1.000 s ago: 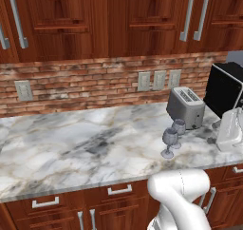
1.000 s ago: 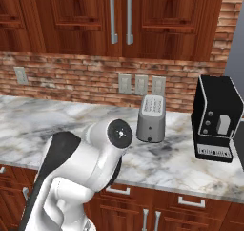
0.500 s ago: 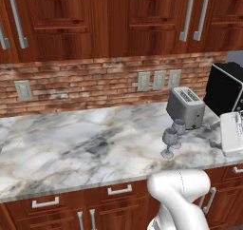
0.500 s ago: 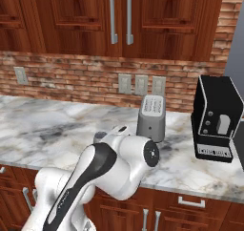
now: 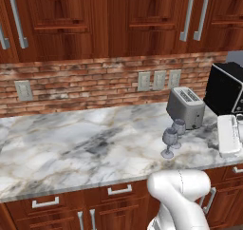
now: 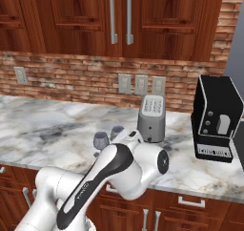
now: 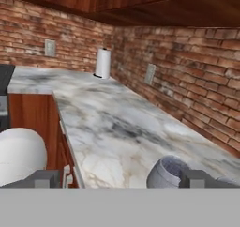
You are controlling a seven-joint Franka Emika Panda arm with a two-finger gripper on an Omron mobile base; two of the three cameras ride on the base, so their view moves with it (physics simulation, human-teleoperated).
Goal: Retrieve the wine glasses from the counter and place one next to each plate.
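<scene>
Left base view shows two clear greyish stemmed wine glasses (image 5: 169,142) standing close together on the white marble counter (image 5: 80,148), beside the silver toaster (image 5: 186,108); likely fragile, light, slippery, best gripped at the bowl; the gripper (image 7: 122,180) stands wide open, both bowls still well beyond its fingertips.

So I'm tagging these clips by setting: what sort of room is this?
A kitchen, rendered rather than real. A marble counter runs under wood cabinets, with a toaster and two wine glasses on it, against a brick wall.
</scene>
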